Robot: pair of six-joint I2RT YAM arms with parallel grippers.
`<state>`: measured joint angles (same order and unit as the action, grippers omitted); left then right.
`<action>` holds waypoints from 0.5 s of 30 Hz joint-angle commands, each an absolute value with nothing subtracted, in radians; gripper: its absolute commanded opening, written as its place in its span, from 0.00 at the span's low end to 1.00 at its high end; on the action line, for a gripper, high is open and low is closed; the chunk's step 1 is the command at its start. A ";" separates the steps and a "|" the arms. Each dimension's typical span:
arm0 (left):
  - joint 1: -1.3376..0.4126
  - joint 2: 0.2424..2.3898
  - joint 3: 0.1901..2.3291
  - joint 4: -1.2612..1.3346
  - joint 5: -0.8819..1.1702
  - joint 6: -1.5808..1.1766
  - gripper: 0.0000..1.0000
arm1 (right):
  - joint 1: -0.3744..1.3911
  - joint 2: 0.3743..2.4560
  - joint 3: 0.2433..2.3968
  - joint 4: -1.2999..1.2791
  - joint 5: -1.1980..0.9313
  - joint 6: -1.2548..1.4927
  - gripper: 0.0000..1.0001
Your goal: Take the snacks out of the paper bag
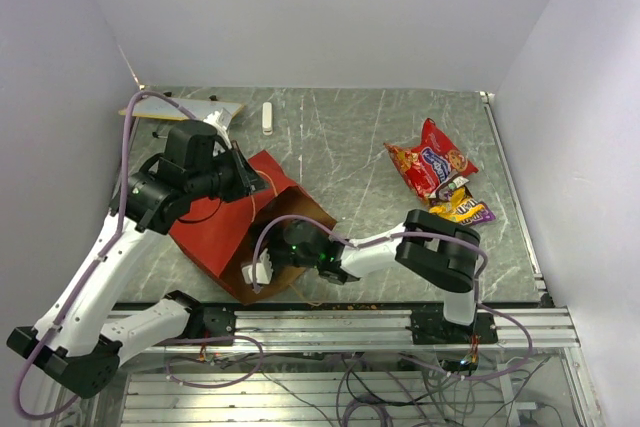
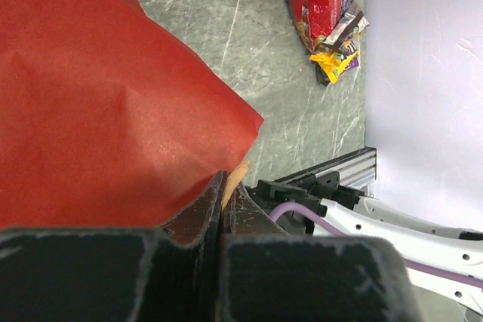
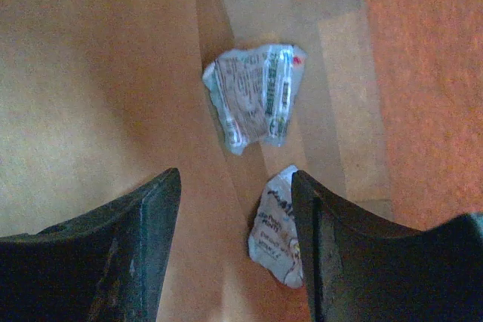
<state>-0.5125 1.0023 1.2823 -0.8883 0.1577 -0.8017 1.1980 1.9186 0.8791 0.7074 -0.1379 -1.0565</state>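
The red paper bag (image 1: 215, 227) lies on its side, its brown mouth toward the near edge. My left gripper (image 1: 245, 179) is shut on the bag's handle and holds it up; red paper (image 2: 98, 88) fills the left part of the left wrist view. My right gripper (image 1: 278, 255) is open inside the bag's mouth. In the right wrist view it (image 3: 235, 186) hovers over the kraft inside, with one silver packet (image 3: 256, 92) ahead and a second silver packet (image 3: 278, 239) against the inner side of the right finger (image 3: 332, 246). Out on the table lie a larger red snack bag (image 1: 432, 157) and small yellow and purple wrappers (image 1: 460, 207).
A white stick-like object (image 1: 267, 117) and a tan flat piece (image 1: 185, 110) lie at the table's far side. Grey walls close in on the left, back and right. The aluminium rail (image 1: 340, 325) runs along the near edge. The right arm (image 2: 407, 224) shows in the left wrist view.
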 commanded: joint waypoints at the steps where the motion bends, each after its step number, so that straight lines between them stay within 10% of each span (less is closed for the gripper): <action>1: -0.517 1.017 1.322 -0.839 0.210 -0.771 0.07 | 1.220 1.952 0.930 0.713 -0.126 -1.047 0.60; 15: -0.517 1.001 1.326 -0.842 0.237 -0.761 0.07 | 1.197 2.133 1.080 0.718 -0.178 -1.102 0.61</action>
<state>-0.5125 1.0191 1.2854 -0.8715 0.2058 -0.7837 1.2083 2.0949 1.0397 0.6895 -0.1646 -1.0813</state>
